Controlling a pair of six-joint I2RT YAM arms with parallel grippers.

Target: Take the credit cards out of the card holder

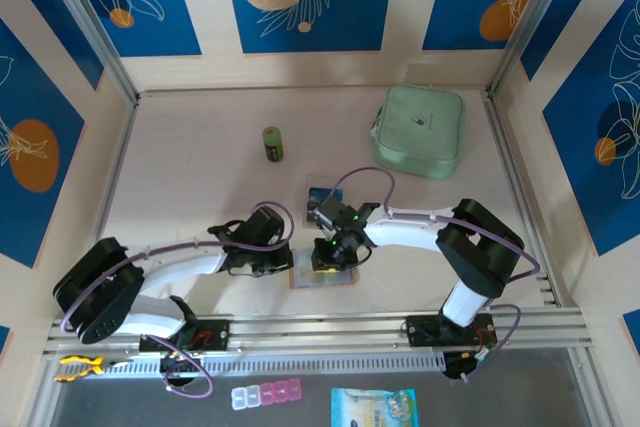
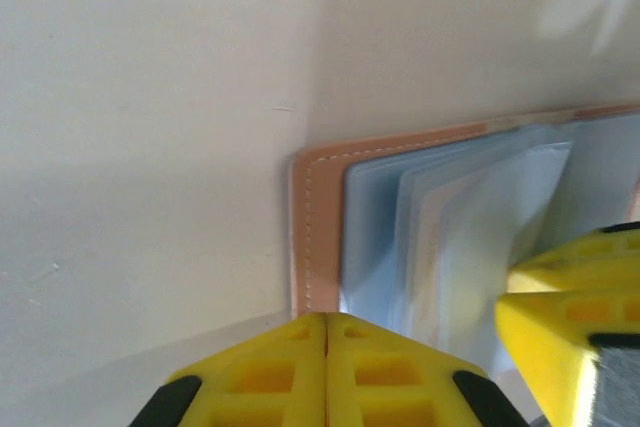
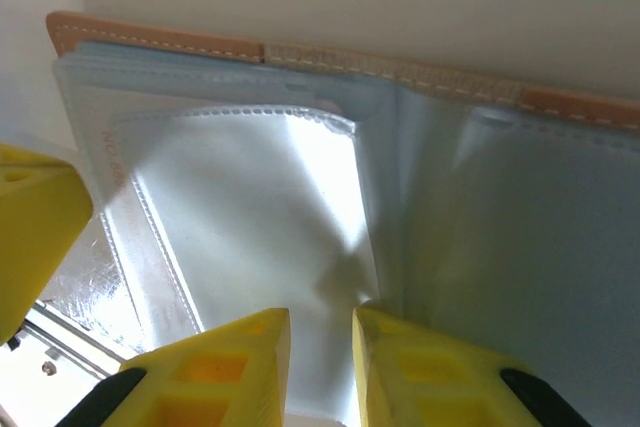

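Closest to the lens, my left claw [image 2: 326, 335] has its yellow fingers pressed shut against each other with nothing between them, tips at the left end of the wallet [image 2: 305, 237]. The wallet lies open and flat on the table [image 1: 200, 177], its long axis running left to right and its clear pockets facing up. My right claw [image 3: 320, 339] sits over the wallet's middle, tips down on a clear pocket with only a narrow gap between them. I can't tell whether they pinch a pocket leaf, a card or nothing. That makes the right claw the nearer one to the pockets. The pocket under it has a curved mouth facing the wallet's stitched pink long edge, away from the fingers, so I judge a card would slide out along the wallet's short axis. One card [image 1: 322, 192] lies just beyond the wallet's far edge.
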